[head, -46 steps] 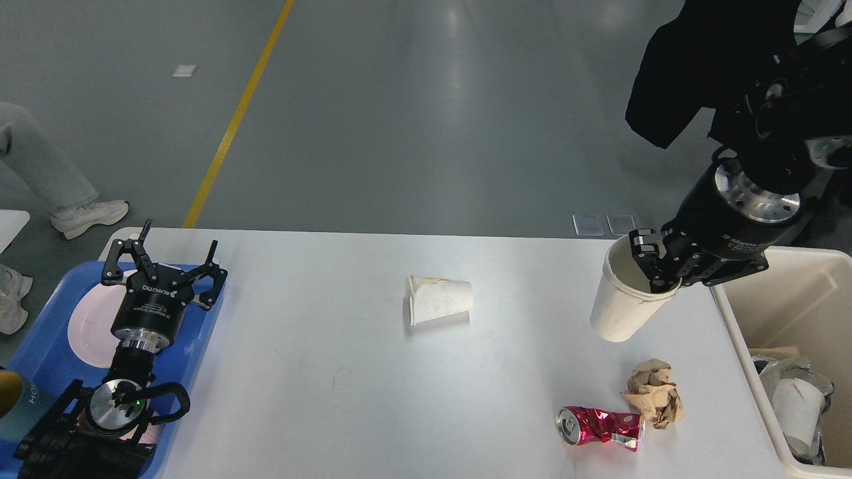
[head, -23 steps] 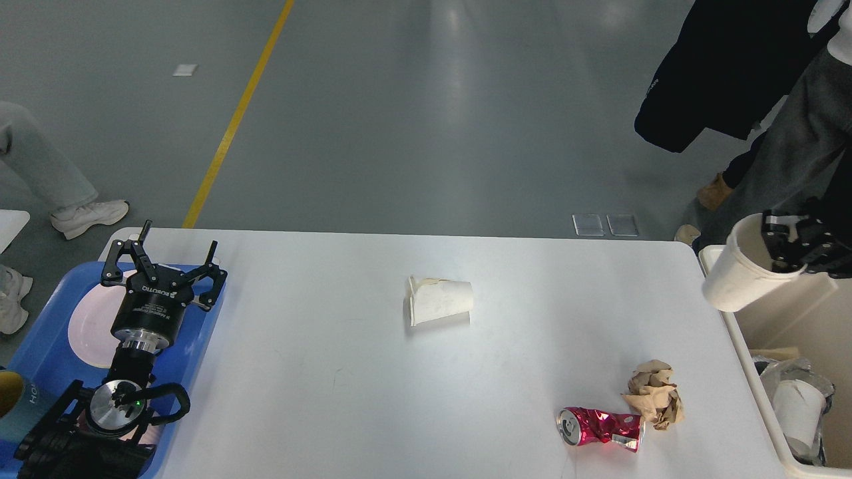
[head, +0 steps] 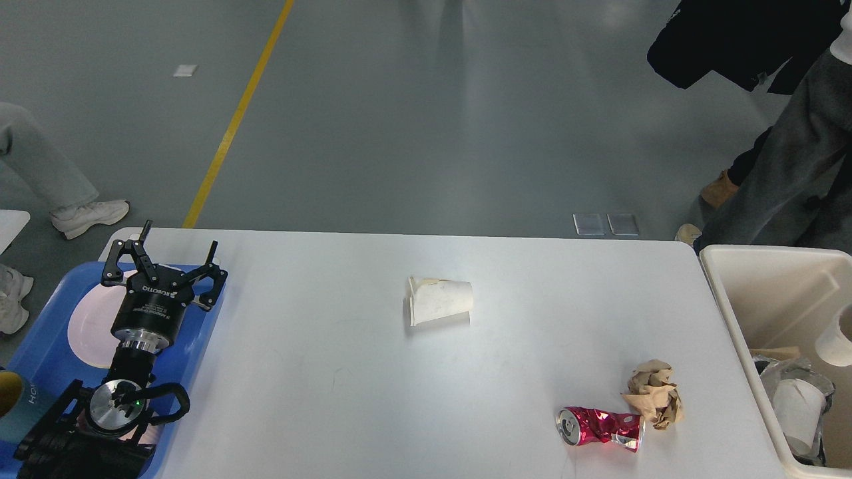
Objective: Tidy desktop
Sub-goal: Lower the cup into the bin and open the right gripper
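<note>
White desktop (head: 333, 372); red can (head: 600, 427); brown paper wad (head: 654, 392); blue tray (head: 46, 359).

Far left: blue plastic tray (head: 40, 346) carrying a white plate (head: 90, 326); teal-and-yellow cup (head: 14, 406) at the tray's near corner, cut by the frame edge. Centre: crushed white paper cup (head: 439, 301), lying on its side. Near right: crumpled brown paper ball (head: 654, 392), just beside a dented red drink can (head: 601, 427), also on its side, open end facing left. Far right: cream rectangular bin (head: 725, 299), holding white cups (head: 793, 406) and crinkled foil-like scraps. Beyond: grey floor (head: 426, 120) with a yellow line (head: 236, 116); legs and pale shoes (head: 90, 216) at left, dark-clothed figures (head: 779, 159) at upper right.
</note>
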